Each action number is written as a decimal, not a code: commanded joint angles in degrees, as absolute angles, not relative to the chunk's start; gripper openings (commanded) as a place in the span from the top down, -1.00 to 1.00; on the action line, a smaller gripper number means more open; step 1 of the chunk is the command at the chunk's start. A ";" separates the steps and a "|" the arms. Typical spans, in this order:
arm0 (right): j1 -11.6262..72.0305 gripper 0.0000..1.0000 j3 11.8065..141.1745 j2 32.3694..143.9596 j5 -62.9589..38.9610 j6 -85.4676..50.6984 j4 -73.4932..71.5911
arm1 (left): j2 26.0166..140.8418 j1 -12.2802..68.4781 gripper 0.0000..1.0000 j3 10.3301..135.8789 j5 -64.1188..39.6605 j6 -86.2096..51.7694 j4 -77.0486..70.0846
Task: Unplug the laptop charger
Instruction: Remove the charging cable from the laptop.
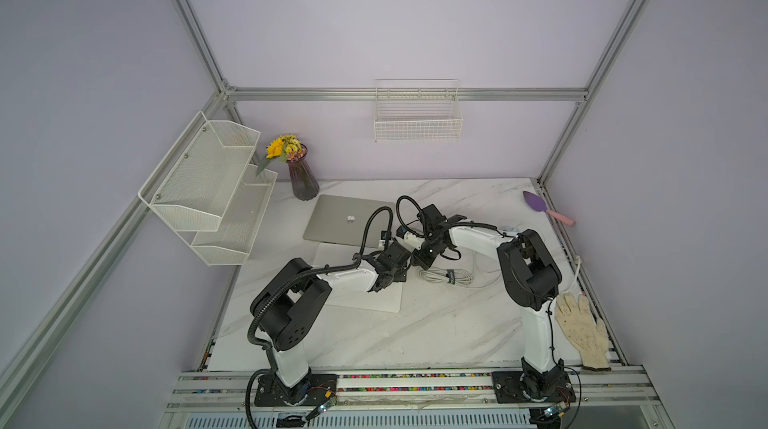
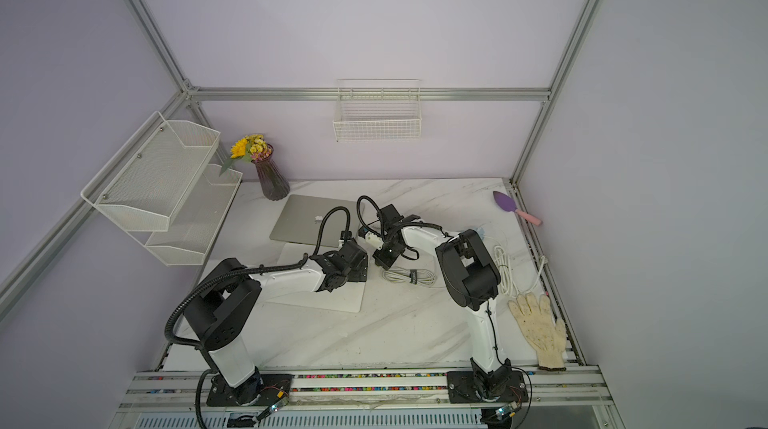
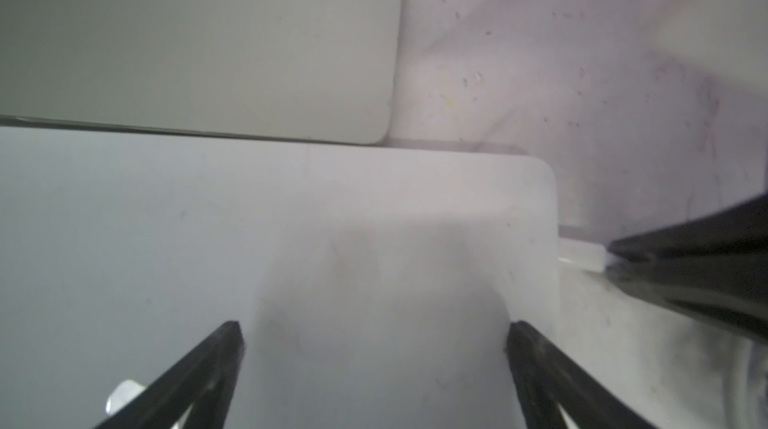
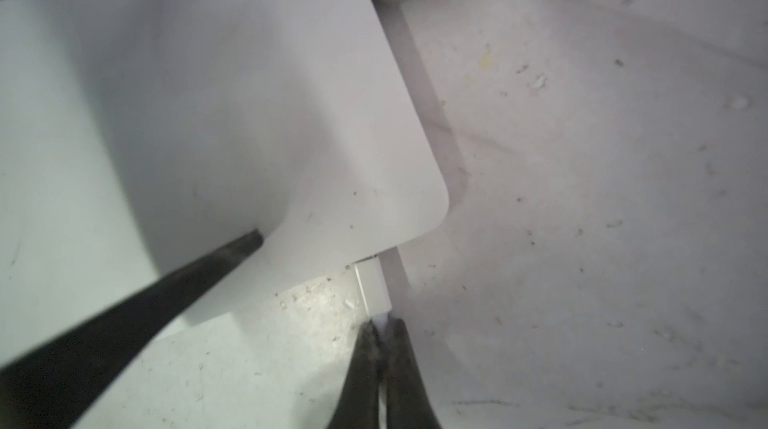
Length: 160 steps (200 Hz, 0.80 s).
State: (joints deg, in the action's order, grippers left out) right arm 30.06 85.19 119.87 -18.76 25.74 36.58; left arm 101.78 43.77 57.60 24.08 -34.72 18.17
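- A pale knit glove (image 1: 582, 331) lies at the near right edge of the counter (image 1: 436, 335).
- A white flat slab (image 1: 365, 302) lies mid-counter. The left hand (image 3: 374, 327) hovers just over it, fingers spread wide with nothing between them.
- Just right of the slab, a thick white cord (image 1: 446, 276) bundled with a black tie rests on the counter.
- The right hand (image 4: 382, 325) is pinched tight on the laptop charger (image 4: 372, 290), gripping it just behind its small white plug end.
- That plug end sits at the slab's side edge, close to a rounded corner and touching it. It seems seated in the edge, though the blur does not settle that. I cannot make out the charger's brick.
- A closed silver laptop (image 1: 345, 219) lies just beyond the slab.
- Farther back, a purple vase (image 1: 303, 184) with yellow flowers stands at the far left, and a purple trowel (image 1: 536, 201) with a pink handle lies at the far right.
- A white wire basket (image 1: 417, 125) hangs on the back wall.
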 commanded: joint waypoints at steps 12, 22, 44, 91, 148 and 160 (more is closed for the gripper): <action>28.13 1.00 86.13 118.06 -17.14 25.67 37.53 | 105.26 46.21 -1.00 58.23 16.38 -33.32 30.17; 28.12 1.00 86.11 118.17 -17.27 25.58 37.54 | 105.96 46.38 -1.00 57.61 15.32 -34.04 30.38; 28.10 1.00 86.22 118.06 -17.05 25.49 37.53 | 105.21 46.59 -1.00 55.95 14.51 -35.55 30.42; 28.08 1.00 86.13 117.55 -16.35 23.87 36.96 | 113.71 45.35 -1.00 54.99 17.26 -39.36 31.68; 27.25 1.00 85.53 116.40 -15.30 23.45 36.96 | 112.03 41.93 -0.94 48.64 12.74 -40.29 25.58; 27.25 1.00 85.86 116.28 -15.03 23.21 37.02 | 112.45 41.76 -0.98 49.11 13.23 -40.49 27.03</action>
